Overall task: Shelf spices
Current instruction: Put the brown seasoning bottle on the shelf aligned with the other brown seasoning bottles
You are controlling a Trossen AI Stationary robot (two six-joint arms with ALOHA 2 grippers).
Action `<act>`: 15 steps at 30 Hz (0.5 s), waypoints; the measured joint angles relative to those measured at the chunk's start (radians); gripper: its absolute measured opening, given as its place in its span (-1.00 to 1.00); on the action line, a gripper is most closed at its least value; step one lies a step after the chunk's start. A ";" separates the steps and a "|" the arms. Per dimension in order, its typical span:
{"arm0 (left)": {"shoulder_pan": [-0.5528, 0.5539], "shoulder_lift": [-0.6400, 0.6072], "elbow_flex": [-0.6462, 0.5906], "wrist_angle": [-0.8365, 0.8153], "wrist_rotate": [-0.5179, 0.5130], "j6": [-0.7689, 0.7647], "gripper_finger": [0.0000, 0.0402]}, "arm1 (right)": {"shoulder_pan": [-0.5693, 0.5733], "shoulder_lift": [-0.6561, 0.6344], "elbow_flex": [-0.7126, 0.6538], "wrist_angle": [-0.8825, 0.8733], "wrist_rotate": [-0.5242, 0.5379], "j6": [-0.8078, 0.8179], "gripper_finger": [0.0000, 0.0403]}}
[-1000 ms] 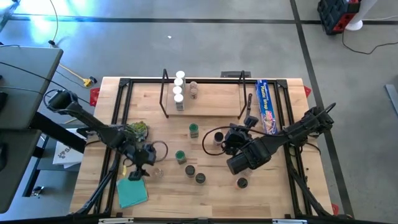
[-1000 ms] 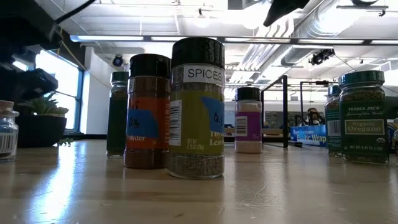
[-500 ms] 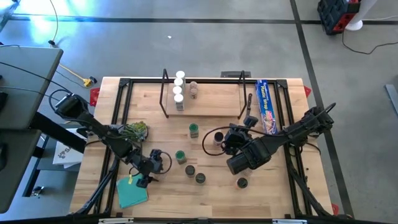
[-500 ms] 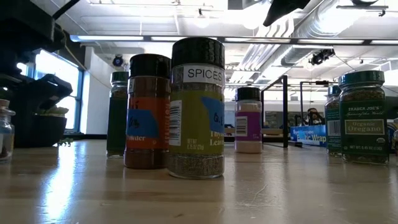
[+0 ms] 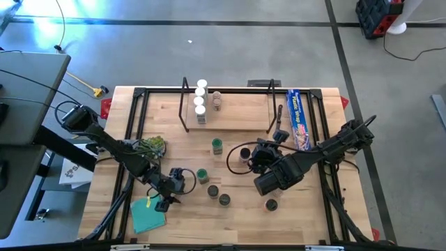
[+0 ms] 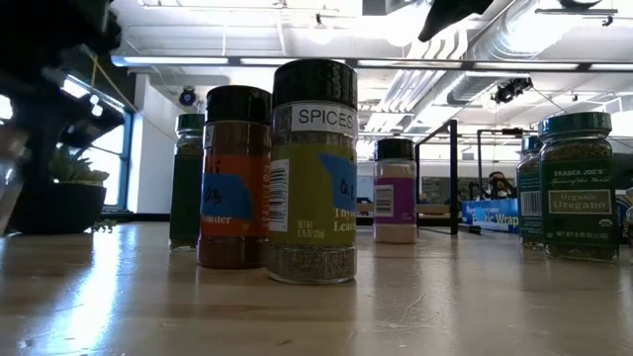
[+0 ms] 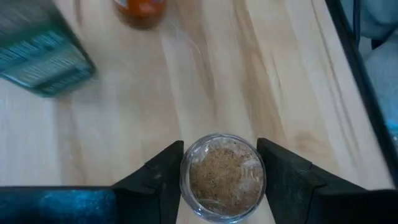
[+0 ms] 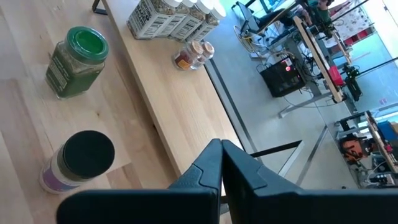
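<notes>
My left gripper (image 5: 172,185) is over the table's near left part, just right of the teal cloth (image 5: 148,215), and is shut on a small clear spice jar (image 7: 222,178) of tan powder. My right gripper (image 8: 221,163) is shut and hovers mid-table beside a black-lidded jar (image 8: 78,159). The light-wood shelf (image 5: 237,115) stands at the far edge; white-lidded jars (image 5: 201,97) and a brown-lidded one (image 5: 217,102) stand on its left end. Several more jars (image 5: 212,189) stand upright on the table between the arms. My left gripper pinches the small jar's clear side wall (image 7: 186,180) between its two fingers (image 7: 163,177), one on each side. The fingers come from above, slanting down at the table. The jar's round end with the tan powder faces the wrist camera. In the low view the jar (image 6: 10,173) looks tilted.
A long blue wrap box (image 5: 298,118) lies at the shelf's right end. A green plant (image 5: 153,145) sits at the left edge. A green-lidded jar (image 8: 78,59) stands before the shelf. The shelf's middle and right part is bare wood.
My left gripper has moved toward the table's right, away from the teal cloth, to the small clear jar and has taken hold of it. The jar stood upright on the table a second ago; now it is tipped in the fingers. The right arm has kept still.
</notes>
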 joint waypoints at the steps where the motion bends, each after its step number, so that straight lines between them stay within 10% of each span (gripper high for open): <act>1: 0.010 -0.005 0.038 -0.058 0.000 -0.001 -0.16 | 0.000 0.000 0.000 -0.001 0.000 -0.006 -0.98; 9: 0.175 -0.030 0.442 -0.573 -0.227 0.165 -0.15 | 0.002 0.000 0.000 -0.011 0.006 -0.016 -0.98; 15: 0.476 0.004 0.549 -0.406 -0.184 0.429 -0.15 | 0.028 0.000 0.000 -0.046 0.005 -0.006 -0.98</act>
